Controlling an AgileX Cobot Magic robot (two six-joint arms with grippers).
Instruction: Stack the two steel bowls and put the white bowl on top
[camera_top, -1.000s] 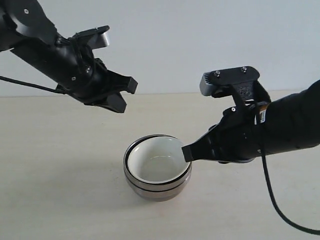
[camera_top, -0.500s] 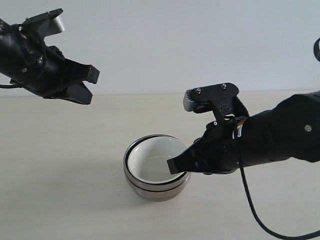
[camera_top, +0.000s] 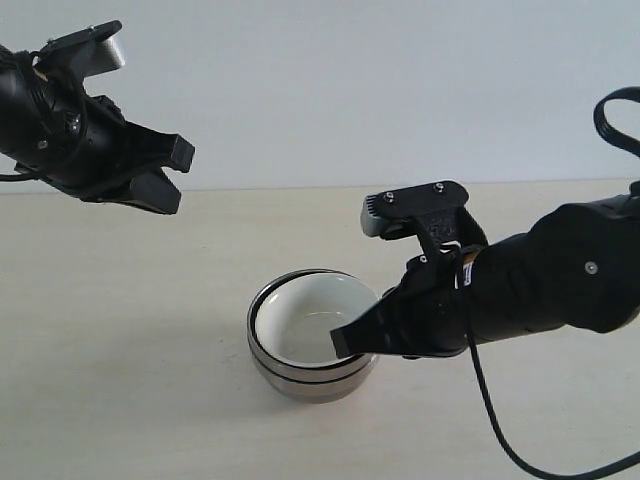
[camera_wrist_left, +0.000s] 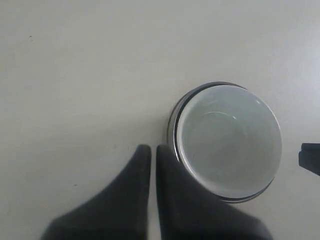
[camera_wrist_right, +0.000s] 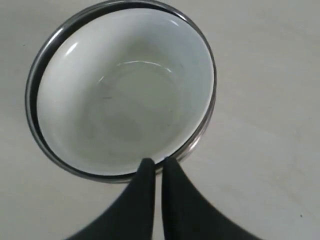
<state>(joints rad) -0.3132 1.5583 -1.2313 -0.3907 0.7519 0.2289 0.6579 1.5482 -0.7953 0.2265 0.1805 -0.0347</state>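
On the pale matte tabletop (camera_top: 120, 330) the two mirror-shiny round steel bowls (camera_top: 312, 378) sit nested, their rims showing as thin bright bands. The glossy round white ceramic bowl (camera_top: 305, 325) rests inside them. The matte black right fingers (camera_top: 352, 341), pressed almost together on nothing, hover at the stack's 3 o'clock rim; contact is unclear. The black left fingers (camera_top: 176, 153), likewise clenched and empty, hang high at 10 o'clock.

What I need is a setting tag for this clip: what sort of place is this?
Probably a robotics lab bench, not a kitchen: a bare pale tabletop, a plain white wall, two black robot arms, and only the stacked bowls to work on.
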